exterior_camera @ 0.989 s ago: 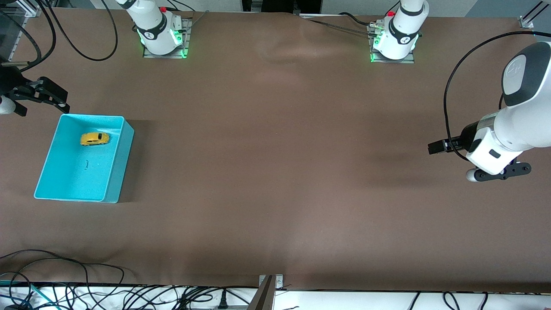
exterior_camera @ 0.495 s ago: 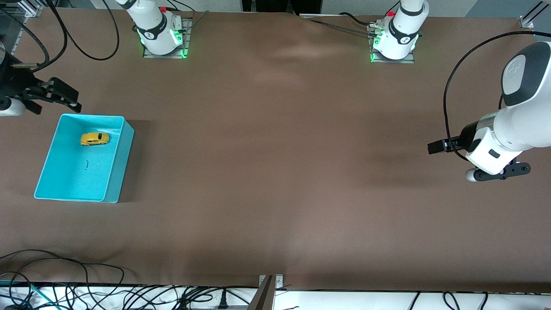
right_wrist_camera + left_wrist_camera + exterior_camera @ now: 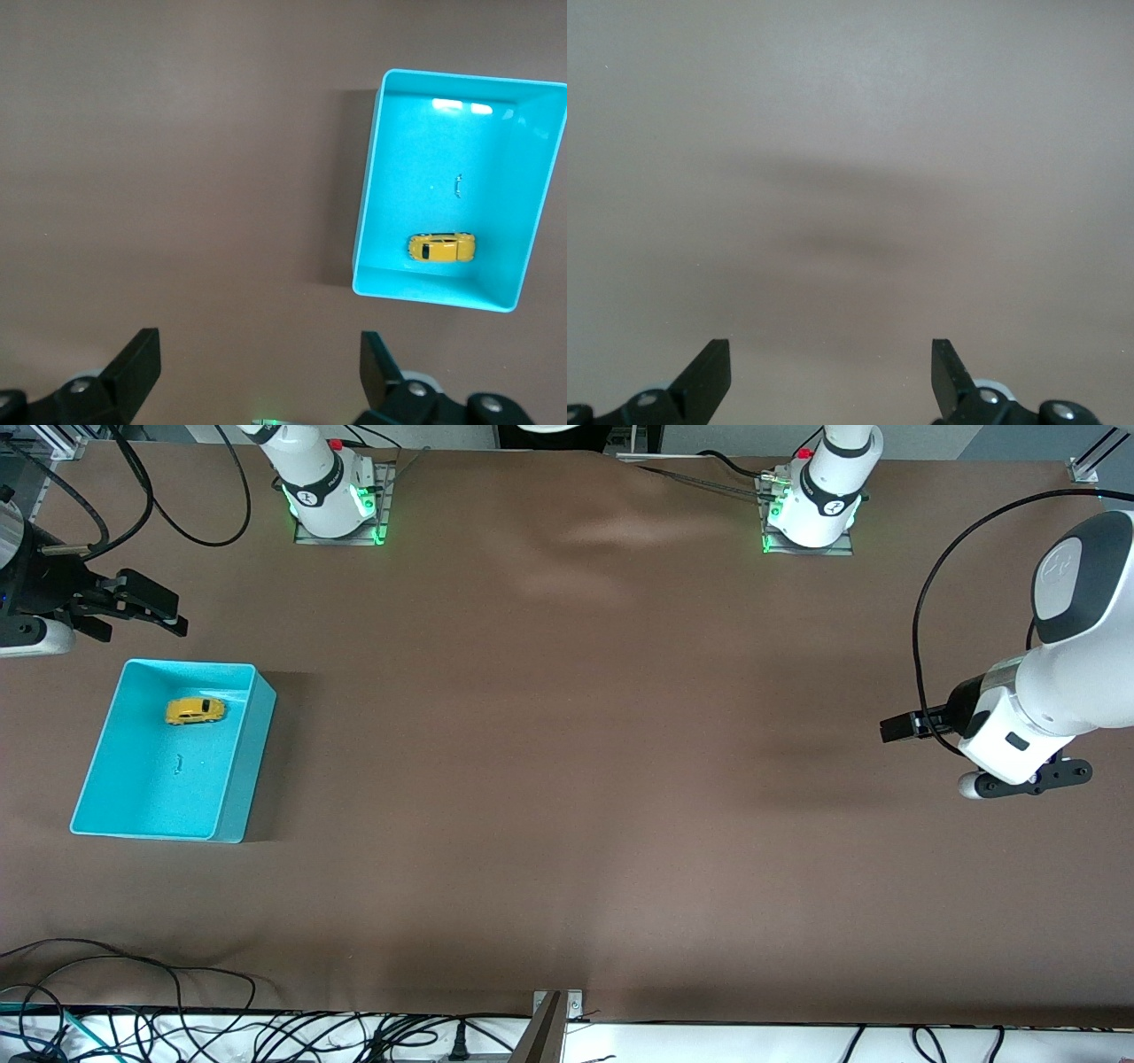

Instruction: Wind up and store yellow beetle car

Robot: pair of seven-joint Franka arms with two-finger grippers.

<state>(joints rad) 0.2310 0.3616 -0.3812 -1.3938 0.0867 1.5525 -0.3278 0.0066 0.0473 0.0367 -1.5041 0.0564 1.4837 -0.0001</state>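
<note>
Yellow beetle car point(image 3: 194, 710) — clear of fingers point(image 3: 135, 361).

Even, fairly bright overhead light falls on the brown table point(image 3: 567, 779). The turquoise bin point(image 3: 252, 779) casts a soft shadow toward the left arm's end. 2 white glare spots mark the bin floor in the right wrist view. The left wrist view is hazy, with a blurred shadow.

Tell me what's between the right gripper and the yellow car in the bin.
Only the bin's rim wall and bare brown tabletop separate the open right gripper from the yellow car, as the front view shows.
</note>
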